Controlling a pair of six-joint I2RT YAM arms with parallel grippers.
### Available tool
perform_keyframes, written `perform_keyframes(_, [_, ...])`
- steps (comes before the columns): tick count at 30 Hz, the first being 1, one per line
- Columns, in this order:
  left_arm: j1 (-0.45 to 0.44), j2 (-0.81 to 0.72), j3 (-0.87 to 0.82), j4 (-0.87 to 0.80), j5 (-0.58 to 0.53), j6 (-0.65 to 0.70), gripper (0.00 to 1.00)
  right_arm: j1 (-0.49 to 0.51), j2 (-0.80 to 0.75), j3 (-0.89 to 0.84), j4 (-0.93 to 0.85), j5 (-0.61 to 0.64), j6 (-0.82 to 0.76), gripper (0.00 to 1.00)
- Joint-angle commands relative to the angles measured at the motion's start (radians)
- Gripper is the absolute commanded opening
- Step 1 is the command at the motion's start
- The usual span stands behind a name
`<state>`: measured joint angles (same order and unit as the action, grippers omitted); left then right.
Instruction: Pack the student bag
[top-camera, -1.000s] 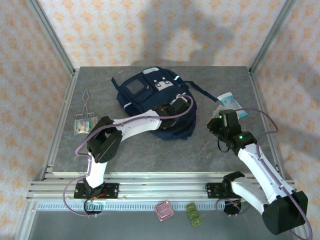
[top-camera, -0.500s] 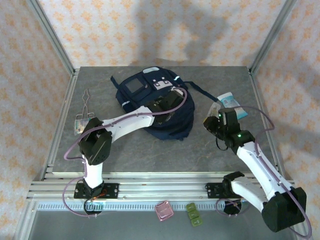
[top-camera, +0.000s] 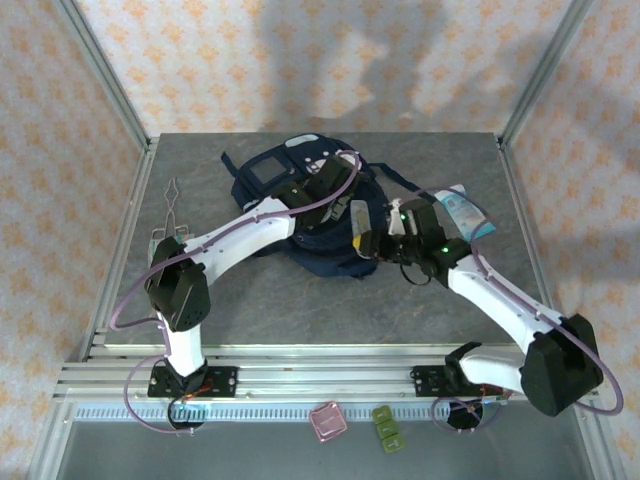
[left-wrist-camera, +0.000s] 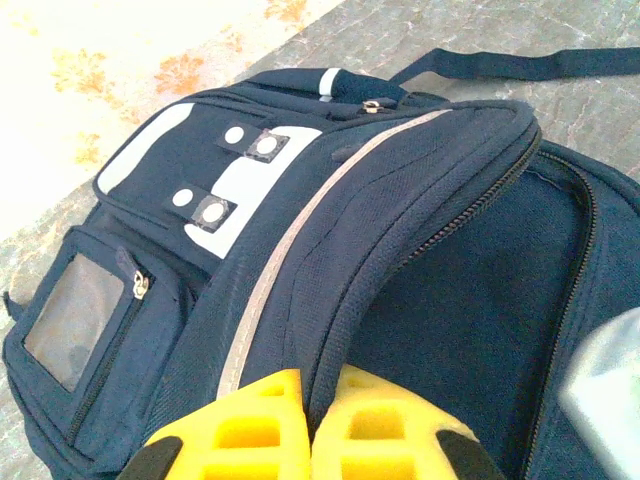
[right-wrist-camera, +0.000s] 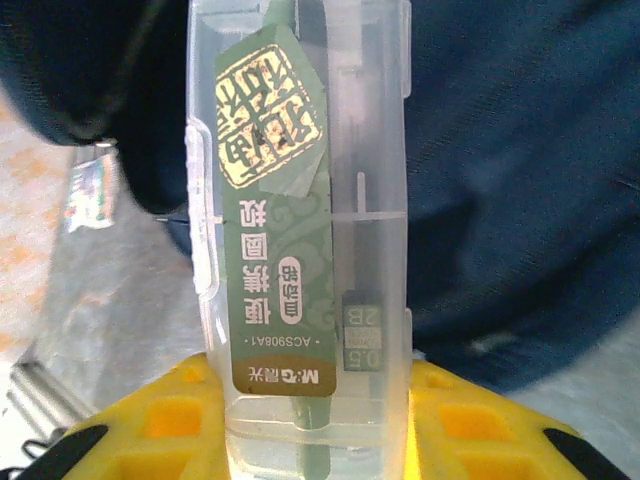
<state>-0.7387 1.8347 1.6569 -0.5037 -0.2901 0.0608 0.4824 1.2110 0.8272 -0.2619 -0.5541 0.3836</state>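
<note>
The student bag (top-camera: 275, 180), navy with grey stripes and white patches, lies at the back middle of the table. My left gripper (top-camera: 338, 205) is shut on the zipper edge of its opened flap; in the left wrist view the yellow fingertips (left-wrist-camera: 270, 420) pinch that edge and the dark inside of the student bag (left-wrist-camera: 470, 310) shows to the right. My right gripper (top-camera: 372, 240) is shut on a clear plastic case with a green label (top-camera: 357, 222), held just right of the opening. In the right wrist view the clear case (right-wrist-camera: 300, 200) stands up between the gripper's (right-wrist-camera: 310, 420) yellow pads, navy fabric behind it.
Metal tongs (top-camera: 172, 203) and a small packet (top-camera: 165, 247) lie at the left. A blue-and-white packet (top-camera: 462, 208) lies at the right, near a bag strap (top-camera: 405, 182). A pink item (top-camera: 327, 421) and a green one (top-camera: 388, 428) sit below the front rail.
My left gripper has shut on the bag's flap edge and pulled it toward the back. My right arm has swung left, carrying the clear case up to the bag.
</note>
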Motion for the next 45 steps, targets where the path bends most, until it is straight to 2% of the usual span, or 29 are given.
perform_keyframes(1, [-0.005,-0.071,0.086,0.038,0.022,-0.011,0.00,0.009,0.094,0.071,0.090,-0.102,-0.022,0.32])
perform_keyframes(8, [-0.004,-0.068,0.110,0.025,0.032,-0.023,0.00,0.004,0.280,0.211,0.103,-0.036,0.087,0.32])
perform_keyframes(11, [-0.002,-0.071,0.117,0.019,0.048,-0.032,0.00,-0.007,0.316,0.229,0.176,-0.018,0.168,0.33])
perform_keyframes(17, [0.003,-0.074,0.116,0.019,0.062,-0.046,0.00,-0.017,0.326,0.176,0.406,-0.027,0.305,0.61])
perform_keyframes(19, [0.006,-0.071,0.115,0.014,0.067,-0.050,0.00,-0.021,0.320,0.150,0.453,-0.046,0.325,0.64])
perform_keyframes(22, [0.007,-0.069,0.110,0.016,0.071,-0.055,0.00,-0.025,0.326,0.122,0.485,-0.073,0.336,0.65])
perform_keyframes(26, [0.009,-0.071,0.102,0.022,0.082,-0.066,0.00,-0.024,0.329,0.092,0.497,-0.054,0.336,0.58])
perform_keyframes(27, [0.009,-0.072,0.100,0.027,0.089,-0.069,0.00,-0.025,0.332,0.086,0.510,-0.057,0.342,0.53])
perform_keyframes(29, [0.009,-0.072,0.100,0.028,0.094,-0.073,0.00,-0.024,0.351,0.085,0.528,-0.063,0.357,0.37])
perform_keyframes(30, [0.009,-0.071,0.101,0.028,0.095,-0.075,0.00,-0.022,0.366,0.088,0.541,-0.067,0.364,0.35])
perform_keyframes(33, [0.009,-0.069,0.109,0.023,0.098,-0.078,0.00,-0.018,0.410,0.098,0.544,-0.043,0.373,0.34])
perform_keyframes(39, [0.009,-0.071,0.103,0.023,0.127,-0.097,0.00,0.022,0.498,0.143,0.645,-0.082,0.428,0.32])
perform_keyframes(41, [0.009,-0.071,0.101,0.024,0.136,-0.106,0.00,0.038,0.527,0.160,0.706,-0.093,0.460,0.28])
perform_keyframes(45, [0.009,-0.071,0.094,0.025,0.151,-0.123,0.00,0.049,0.590,0.162,0.903,-0.140,0.575,0.27])
